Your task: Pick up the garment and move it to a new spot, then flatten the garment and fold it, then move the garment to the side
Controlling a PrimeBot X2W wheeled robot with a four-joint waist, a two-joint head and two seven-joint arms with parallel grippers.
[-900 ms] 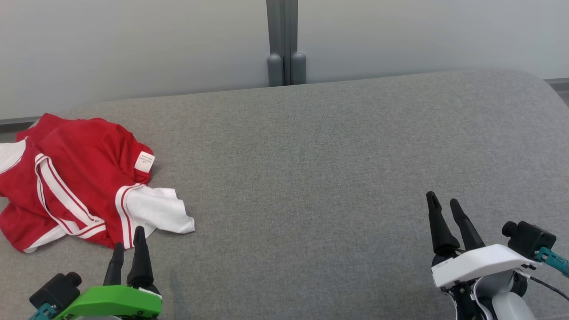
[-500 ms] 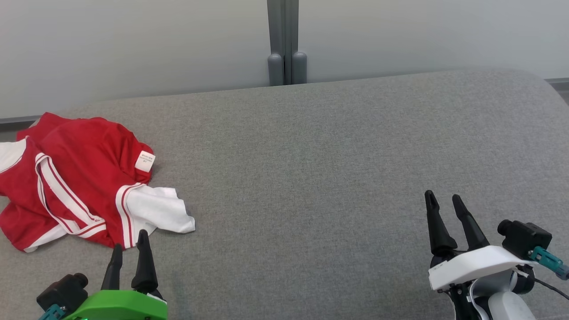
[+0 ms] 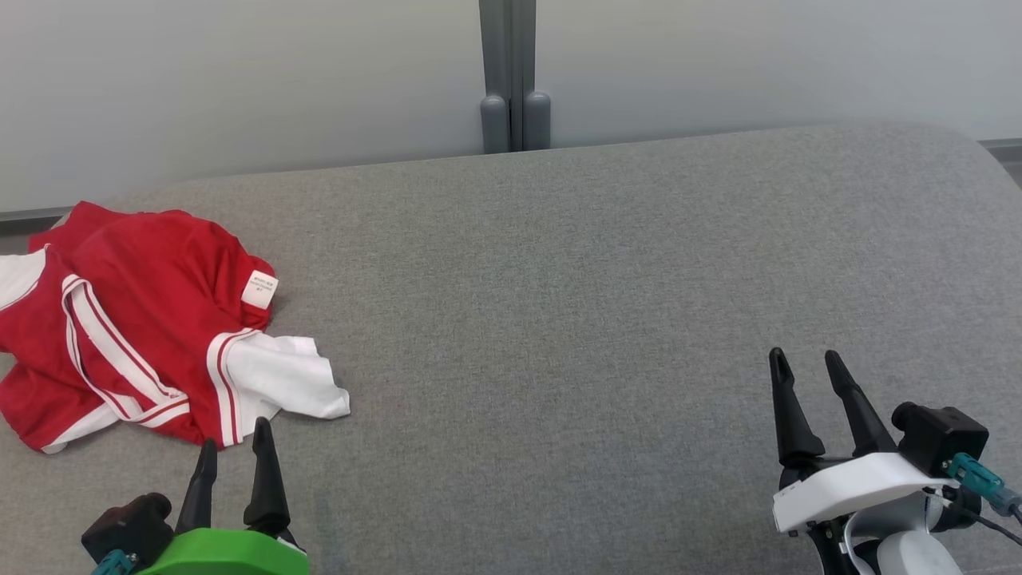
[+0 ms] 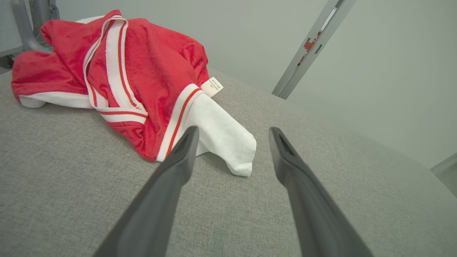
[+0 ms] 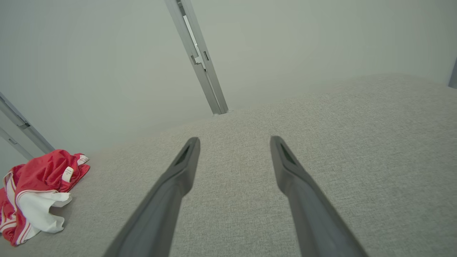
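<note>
The garment (image 3: 128,319) is a crumpled red top with white stripes and white sleeves, heaped at the left end of the grey surface. A white sleeve (image 4: 221,139) and a small label stick out toward the middle. My left gripper (image 3: 234,435) hovers open just in front of the heap, its fingertips short of the white sleeve, nothing between them. In the left wrist view the garment (image 4: 135,71) lies just beyond the open left gripper (image 4: 232,134). My right gripper (image 3: 802,359) stands open far to the right. The right wrist view has the garment (image 5: 35,189) at the far left, well away from the right gripper (image 5: 234,141).
The grey fabric-covered surface (image 3: 559,303) stretches wide between the two arms. A pale wall with a grey vertical post (image 3: 511,72) stands close behind its far edge. The surface's left edge runs under the garment heap.
Both grippers have drawn back slightly toward the bottom of the head view, and the right gripper has turned a little. The garment has not moved.
</note>
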